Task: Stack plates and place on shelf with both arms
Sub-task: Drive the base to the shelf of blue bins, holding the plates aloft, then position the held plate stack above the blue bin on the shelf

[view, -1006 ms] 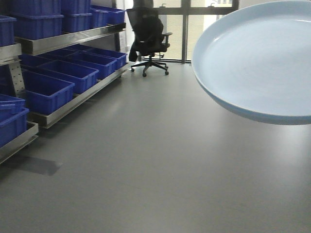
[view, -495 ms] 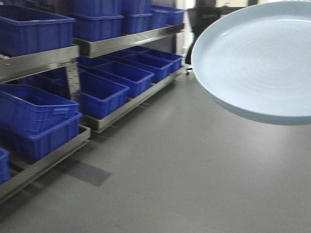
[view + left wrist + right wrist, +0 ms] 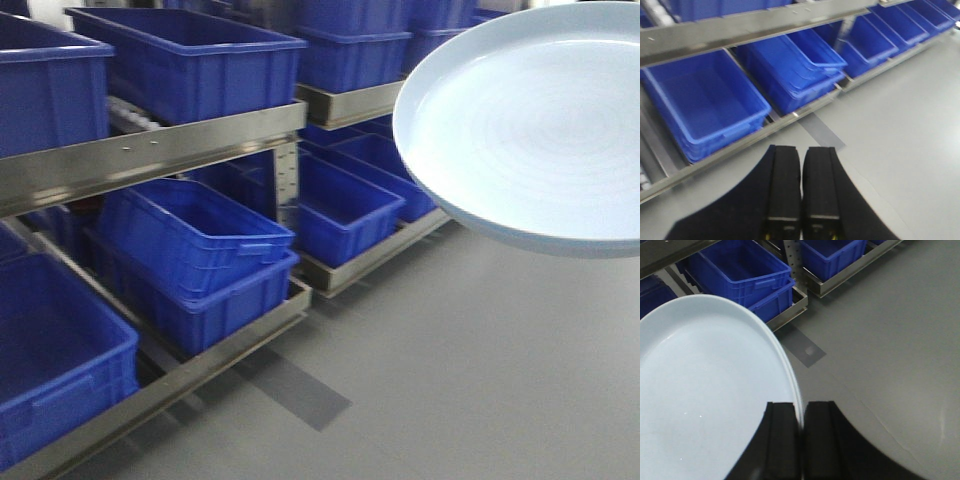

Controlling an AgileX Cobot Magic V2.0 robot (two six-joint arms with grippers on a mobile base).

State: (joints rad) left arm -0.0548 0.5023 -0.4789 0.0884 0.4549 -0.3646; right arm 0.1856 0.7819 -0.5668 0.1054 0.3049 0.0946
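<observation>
**Rack swings close while the plates hold their place**

Blue bins and steel shelving have slid across the front view since a second ago: then the rack sat at the left with an office chair and windows at the far end, and now the chair and windows are gone and the shelving fills the left and top of the picture, much nearer. Against that shift, the plates (image 3: 530,125) keep the same spot at the upper right of the front view, tilted, showing a smooth pale-blue inside with faint concentric rings and a low upturned rim.

Closest in the right wrist view, the right gripper (image 3: 801,412) has its two black, flat-faced fingers clamped on the plates' rim, which runs edge-on between them; a thin line along the rim suggests two plates nested together. The disc spreads left and up from the grip, held in the air above the floor. In the left wrist view, the left gripper (image 3: 801,165) has its matte black fingers pressed together with nothing between them.

Below both lies the floor (image 3: 480,370), smooth grey with a soft sheen and a darker rectangular patch (image 3: 290,390) near the rack's foot. Beyond stands the shelf (image 3: 150,155), brushed metal rails and a perforated upright, carrying rectangular glossy blue plastic bins (image 3: 195,240), some stacked one inside another, on its lower and upper levels.
</observation>
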